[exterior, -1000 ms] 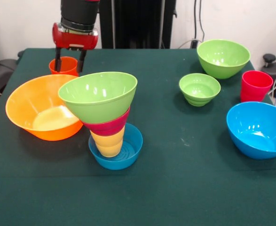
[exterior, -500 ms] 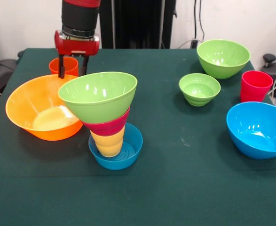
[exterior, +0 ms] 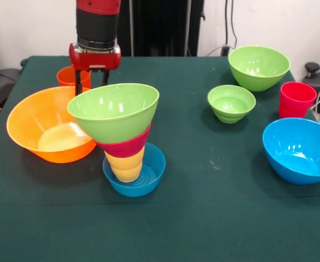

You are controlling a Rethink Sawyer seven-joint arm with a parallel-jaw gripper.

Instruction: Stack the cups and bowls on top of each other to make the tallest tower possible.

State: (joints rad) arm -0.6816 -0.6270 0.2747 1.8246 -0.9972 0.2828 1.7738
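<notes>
Gripper beside the orange cup, behind the tower

The gripper (exterior: 90, 86) hangs with its fingers (exterior: 78, 86) spread and empty, just right of the orange cup (exterior: 68, 76), which stands upright behind the tower (exterior: 119, 134) on the surface (exterior: 203, 218). The cup lies leftward of the fingers; the right finger seems hidden behind the tower's green bowl (exterior: 115, 109).

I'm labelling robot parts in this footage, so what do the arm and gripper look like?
The arm is a thick round column, red at the top, then black with a pale ring. Below sits a glossy red rounded block. The gripper has two thin dark fingers. No cables or markings show.
</notes>
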